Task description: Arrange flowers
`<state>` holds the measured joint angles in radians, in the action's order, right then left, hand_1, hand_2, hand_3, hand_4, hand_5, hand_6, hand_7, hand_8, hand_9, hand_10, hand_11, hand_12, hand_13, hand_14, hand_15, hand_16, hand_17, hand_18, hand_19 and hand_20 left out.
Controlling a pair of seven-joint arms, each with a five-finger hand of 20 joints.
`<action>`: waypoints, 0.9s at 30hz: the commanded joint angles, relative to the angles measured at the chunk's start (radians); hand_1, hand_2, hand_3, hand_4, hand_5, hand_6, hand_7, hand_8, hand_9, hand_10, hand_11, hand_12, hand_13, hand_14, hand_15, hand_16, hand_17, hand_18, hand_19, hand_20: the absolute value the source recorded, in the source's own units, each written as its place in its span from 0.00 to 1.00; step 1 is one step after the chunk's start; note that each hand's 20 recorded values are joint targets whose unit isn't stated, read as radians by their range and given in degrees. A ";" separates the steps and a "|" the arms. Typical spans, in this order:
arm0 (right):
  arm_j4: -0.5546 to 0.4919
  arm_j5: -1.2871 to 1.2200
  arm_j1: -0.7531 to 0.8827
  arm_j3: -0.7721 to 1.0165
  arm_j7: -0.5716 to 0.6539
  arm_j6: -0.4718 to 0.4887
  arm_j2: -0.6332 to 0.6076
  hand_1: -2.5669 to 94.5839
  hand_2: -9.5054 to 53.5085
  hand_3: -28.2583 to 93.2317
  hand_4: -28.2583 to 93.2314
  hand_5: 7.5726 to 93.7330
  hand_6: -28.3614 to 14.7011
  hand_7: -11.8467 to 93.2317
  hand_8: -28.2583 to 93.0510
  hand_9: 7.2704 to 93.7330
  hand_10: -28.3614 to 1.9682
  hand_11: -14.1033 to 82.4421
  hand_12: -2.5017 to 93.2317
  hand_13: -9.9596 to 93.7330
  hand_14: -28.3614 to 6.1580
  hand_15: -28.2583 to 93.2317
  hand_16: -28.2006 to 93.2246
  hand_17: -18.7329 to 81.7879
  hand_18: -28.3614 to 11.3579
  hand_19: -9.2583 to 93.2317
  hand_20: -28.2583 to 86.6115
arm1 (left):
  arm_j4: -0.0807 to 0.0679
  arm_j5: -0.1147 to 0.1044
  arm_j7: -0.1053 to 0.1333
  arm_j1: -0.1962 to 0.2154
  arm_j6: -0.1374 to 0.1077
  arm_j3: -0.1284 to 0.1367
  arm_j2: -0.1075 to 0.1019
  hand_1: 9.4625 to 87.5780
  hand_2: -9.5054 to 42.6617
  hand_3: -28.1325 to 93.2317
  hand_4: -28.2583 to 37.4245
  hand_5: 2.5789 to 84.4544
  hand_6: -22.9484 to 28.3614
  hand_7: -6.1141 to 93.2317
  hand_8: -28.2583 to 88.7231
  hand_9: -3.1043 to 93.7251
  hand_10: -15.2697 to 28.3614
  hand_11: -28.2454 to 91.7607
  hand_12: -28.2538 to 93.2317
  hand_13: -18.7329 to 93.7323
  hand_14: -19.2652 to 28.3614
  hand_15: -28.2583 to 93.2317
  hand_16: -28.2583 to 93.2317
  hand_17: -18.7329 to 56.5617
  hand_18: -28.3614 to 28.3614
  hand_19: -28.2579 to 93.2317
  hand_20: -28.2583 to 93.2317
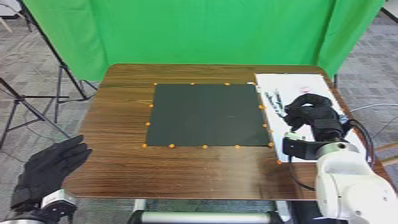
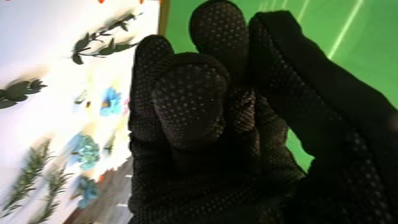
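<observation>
Giving the middle of the table [image 1: 115, 170] to the dark mat [image 1: 207, 115], likely for composing, makes the white sheet [image 1: 289, 81] along its right edge my supply. My left hand [image 1: 51, 162] hangs open off the near left corner; my right hand [image 1: 313, 114], pinching or not I can't tell, is near the sheet's blue flowers [image 2: 86, 151].

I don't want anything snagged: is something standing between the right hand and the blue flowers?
Nothing visible stands between the right hand and the blue flowers; feathery green sprigs lie past them.
</observation>
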<state>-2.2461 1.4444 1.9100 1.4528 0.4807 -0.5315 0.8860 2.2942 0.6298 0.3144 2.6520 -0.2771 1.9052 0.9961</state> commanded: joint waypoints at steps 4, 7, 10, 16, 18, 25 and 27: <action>-0.016 0.158 0.017 0.000 0.077 0.071 0.002 0.61 0.00 0.80 0.04 0.61 0.66 0.84 0.49 0.92 0.71 0.47 0.44 0.89 0.71 0.78 0.46 0.65 0.53 0.74 0.35 | 0.023 0.001 -0.034 0.022 -0.035 0.007 0.013 0.25 0.32 0.87 0.16 0.59 0.75 0.21 0.16 0.45 0.87 0.56 0.31 0.41 0.98 0.72 0.13 0.12 0.89 0.73 0.33; -0.028 0.203 0.032 0.011 0.086 0.109 -0.003 0.59 0.00 0.78 0.03 0.61 0.64 0.82 0.48 0.91 0.62 0.51 0.39 0.88 0.67 0.78 0.45 0.64 0.48 0.73 0.35 | 0.024 -0.005 -0.031 0.027 -0.044 0.006 0.006 0.25 0.32 0.87 0.17 0.59 0.76 0.21 0.16 0.46 0.87 0.56 0.31 0.41 0.98 0.73 0.12 0.12 0.89 0.73 0.33; -0.042 0.336 0.043 0.015 0.102 0.171 -0.015 0.52 0.00 0.82 0.01 0.62 0.62 0.69 0.35 0.81 0.49 0.51 0.29 0.80 0.58 0.76 0.42 0.54 0.33 0.78 0.32 | 0.026 0.010 -0.039 0.029 -0.034 0.014 0.012 0.24 0.32 0.87 0.17 0.59 0.76 0.21 0.16 0.45 0.88 0.56 0.30 0.41 0.98 0.73 0.12 0.12 0.89 0.73 0.33; -0.059 0.594 0.084 0.011 0.182 0.266 -0.058 0.44 0.01 0.85 0.02 0.60 0.54 0.57 0.28 0.72 0.39 0.48 0.22 0.72 0.48 0.76 0.40 0.48 0.18 0.82 0.31 | 0.027 0.003 -0.030 0.033 -0.041 0.009 0.009 0.24 0.32 0.87 0.17 0.59 0.76 0.21 0.16 0.45 0.88 0.56 0.30 0.41 0.98 0.73 0.12 0.12 0.88 0.73 0.33; -0.063 0.659 0.094 0.015 0.221 0.307 -0.063 0.41 0.04 0.86 0.02 0.60 0.53 0.53 0.24 0.71 0.36 0.48 0.22 0.71 0.45 0.77 0.40 0.49 0.16 0.84 0.30 | 0.027 -0.001 -0.028 0.035 -0.038 0.009 0.006 0.24 0.32 0.87 0.17 0.59 0.76 0.21 0.16 0.45 0.88 0.56 0.30 0.41 0.98 0.73 0.12 0.12 0.88 0.73 0.33; -0.061 0.791 0.062 -0.013 0.337 0.489 -0.074 0.39 0.06 0.85 0.04 0.67 0.43 0.37 0.12 0.73 0.26 0.46 0.22 0.70 0.38 0.80 0.40 0.52 0.09 0.91 0.24 | 0.020 0.003 -0.026 0.016 -0.035 0.007 -0.005 0.24 0.32 0.87 0.17 0.59 0.76 0.21 0.16 0.45 0.88 0.56 0.30 0.41 0.98 0.73 0.12 0.12 0.88 0.73 0.33; -0.049 0.817 0.052 -0.033 0.359 0.515 -0.078 0.39 0.05 0.85 0.04 0.68 0.41 0.35 0.13 0.73 0.24 0.46 0.22 0.70 0.37 0.81 0.40 0.53 0.08 0.92 0.23 | 0.017 0.001 -0.028 0.007 -0.033 0.009 -0.012 0.24 0.32 0.87 0.17 0.59 0.76 0.21 0.16 0.45 0.88 0.56 0.30 0.41 0.98 0.73 0.12 0.12 0.88 0.73 0.33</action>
<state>-2.3083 2.2149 1.9889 1.4500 0.7925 -0.1197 0.8181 2.3140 0.6318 0.2866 2.6689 -0.3102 1.9145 0.9982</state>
